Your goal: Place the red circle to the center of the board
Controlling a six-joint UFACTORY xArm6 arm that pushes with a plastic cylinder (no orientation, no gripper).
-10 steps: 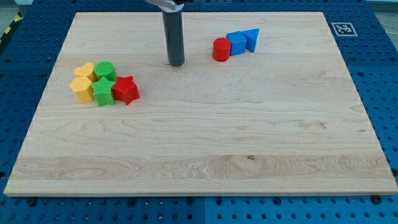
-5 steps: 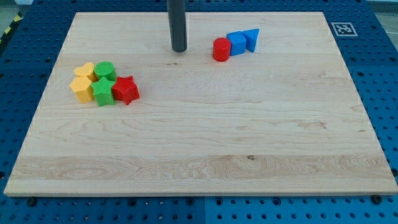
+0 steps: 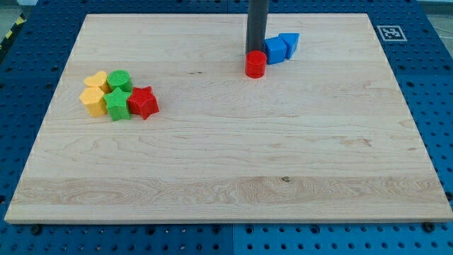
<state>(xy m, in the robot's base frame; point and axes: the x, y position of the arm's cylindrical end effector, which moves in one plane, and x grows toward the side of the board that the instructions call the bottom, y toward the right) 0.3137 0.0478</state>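
Observation:
The red circle point(image 3: 255, 64) lies on the wooden board point(image 3: 226, 170) in the upper middle, a little right of centre. My tip point(image 3: 255, 52) stands right behind it, touching its top edge. The blue square block point(image 3: 275, 50) and the blue triangle point(image 3: 289, 42) sit just to the right of the rod, close to the red circle.
A cluster lies at the view's left: two yellow blocks point(image 3: 93, 92), a green round block point(image 3: 119, 79), a green star point(image 3: 117, 103) and a red star point(image 3: 144, 102). A marker tag point(image 3: 390, 32) sits at the board's top right corner.
My tip has moved right from the upper middle to behind the red circle. The red circle has slid slightly down and right. The two blue blocks have shifted a little right.

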